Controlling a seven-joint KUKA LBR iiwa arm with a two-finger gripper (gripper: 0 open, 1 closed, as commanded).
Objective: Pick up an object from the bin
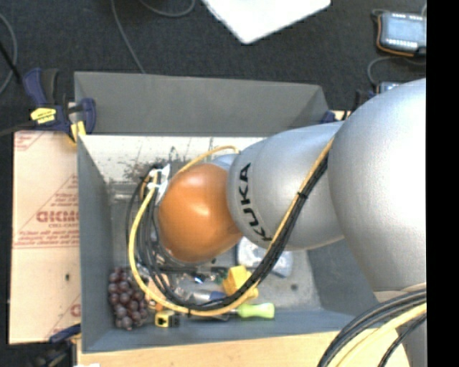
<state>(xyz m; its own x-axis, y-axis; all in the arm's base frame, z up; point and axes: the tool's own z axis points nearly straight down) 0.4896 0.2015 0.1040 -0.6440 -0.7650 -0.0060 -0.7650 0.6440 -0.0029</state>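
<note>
Gripper: low in the left half of the grey metal bin, under the orange wrist cover. Whether it is released or clenched cannot be told.

Nearest things:
- dark-red grape bunch, in the bin's lower-left corner
- yellow block
- lime-green handle, by the lower wall

Bin floor: grey, dark-scuffed.

Outside the bin: dark ground, white sheet.

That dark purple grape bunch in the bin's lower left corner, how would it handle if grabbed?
The grape bunch is a cluster of small round beads, so a grip may slip off. Lumpy and cornered, it probably won't roll.
</note>
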